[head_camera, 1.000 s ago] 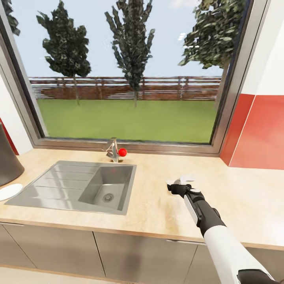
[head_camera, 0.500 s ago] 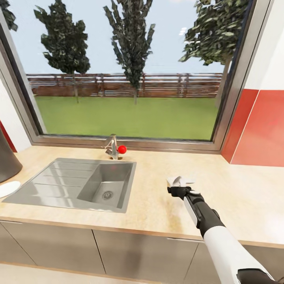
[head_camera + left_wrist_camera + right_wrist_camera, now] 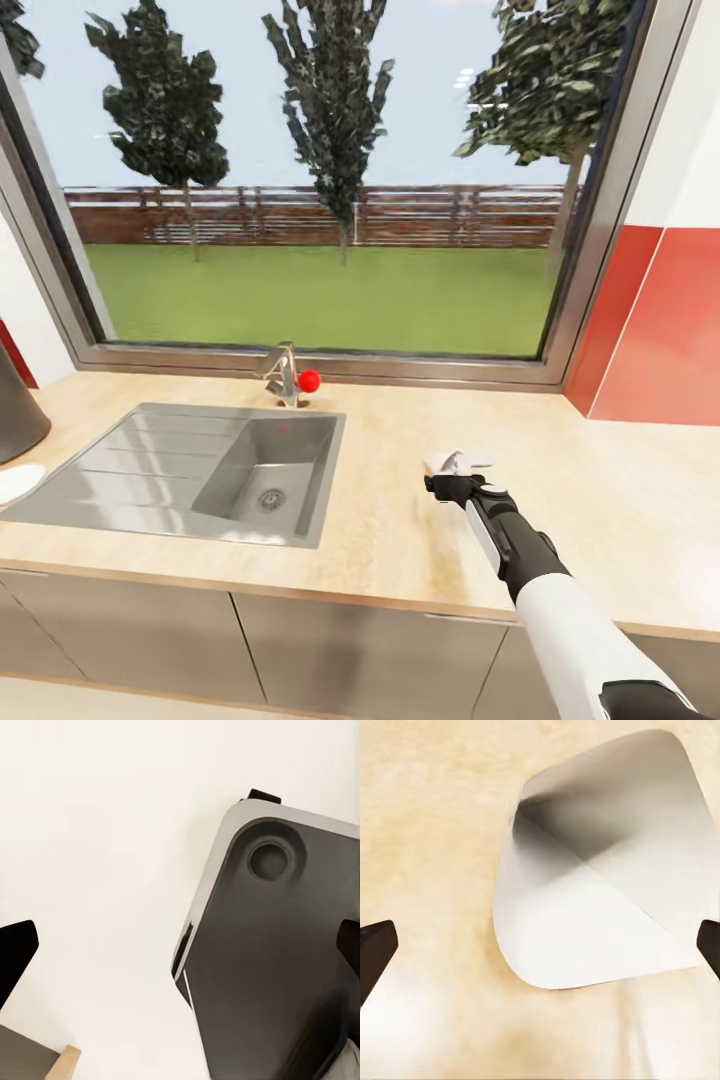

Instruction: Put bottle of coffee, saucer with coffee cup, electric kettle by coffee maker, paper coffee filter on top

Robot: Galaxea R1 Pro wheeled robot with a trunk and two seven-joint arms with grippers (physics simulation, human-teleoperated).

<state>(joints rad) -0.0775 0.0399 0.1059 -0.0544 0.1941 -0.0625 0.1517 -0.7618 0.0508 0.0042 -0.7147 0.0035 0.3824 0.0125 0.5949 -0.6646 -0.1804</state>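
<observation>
Where counter (image 3: 400, 540) lies bare, right gripper (image 3: 458, 470) open above paper filter (image 3: 600, 885); left gripper (image 3: 180, 945) spread wide.

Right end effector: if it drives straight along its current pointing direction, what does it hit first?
Most likely the paper coffee filter, lying on the kitchen countertop between the open fingertips of the right end effector. Depth is unclear, but the white cone sits directly ahead, with the light-wood worktop under it.

Light-wood counter (image 3: 400, 540) with inset steel sink (image 3: 190, 475), white paper filter (image 3: 458, 462) lying right of it, white saucer (image 3: 15, 483) at far left
</observation>
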